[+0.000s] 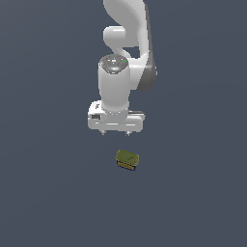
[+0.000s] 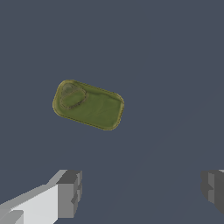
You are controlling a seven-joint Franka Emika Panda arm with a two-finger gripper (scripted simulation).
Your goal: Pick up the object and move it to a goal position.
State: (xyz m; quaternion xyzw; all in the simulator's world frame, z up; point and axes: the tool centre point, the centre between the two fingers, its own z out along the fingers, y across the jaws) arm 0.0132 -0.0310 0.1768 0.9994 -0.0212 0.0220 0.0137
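Note:
The object (image 1: pixel 127 159) is a small olive-green rounded block with an orange-yellow lower band, lying on the dark floor. In the wrist view the object (image 2: pixel 88 105) shows its green top with an oval mark at one end. My white gripper (image 1: pixel 115 133) hangs above the floor, a little behind the object and toward the exterior view's left of it. Its jaws stand wide apart with nothing between them. One grey finger (image 2: pixel 69 194) and the other finger (image 2: pixel 213 188) frame the wrist view; the gripper (image 2: pixel 141 191) is apart from the object, not touching it.
A plain dark grey-blue floor (image 1: pixel 48 193) stretches all around. The white arm (image 1: pixel 125 43) rises behind the gripper toward the top of the exterior view.

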